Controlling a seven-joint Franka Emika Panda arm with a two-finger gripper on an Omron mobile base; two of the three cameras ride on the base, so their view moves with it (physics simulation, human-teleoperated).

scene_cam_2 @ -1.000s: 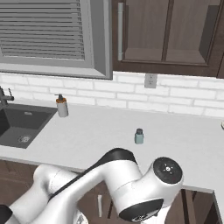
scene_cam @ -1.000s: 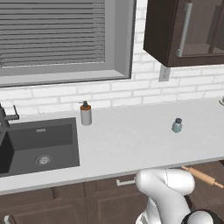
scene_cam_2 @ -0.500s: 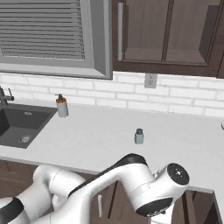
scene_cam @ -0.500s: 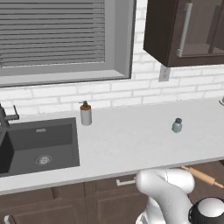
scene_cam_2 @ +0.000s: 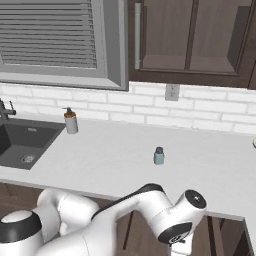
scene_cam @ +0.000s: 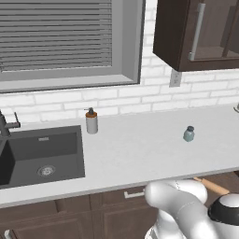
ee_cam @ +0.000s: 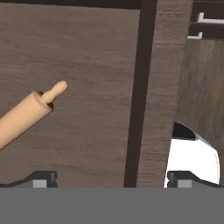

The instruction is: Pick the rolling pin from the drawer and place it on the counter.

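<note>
Left base view: counter [scene_cam: 140, 154] ran wide & pale, sink [scene_cam: 42, 154] at its left, soap bottle [scene_cam: 91, 121] by the sink's back corner, small shaker jar [scene_cam: 188, 134] well apart to the right. Below the counter's front edge, far right, rolling pin [scene_cam: 212, 186] poked out past the arm's white shoulder, lying in the open drawer [ee_cam: 87, 65].

Hand view: cam looked down into drawer, brown wood floor w/ dark wall strip alongside. Pin lay on the floor at view-left, long axis slanting from lower left up to its narrow handle end [ee_cam: 56, 91]. Gripper [ee_cam: 111, 177] had tips spread wide, nothing between them; pin sat left of & beyond the jaws, not touching.

Judgement: hand needs to shift toward view-left & roll so jaws straddle the pin's thick body across its axis.
</note>
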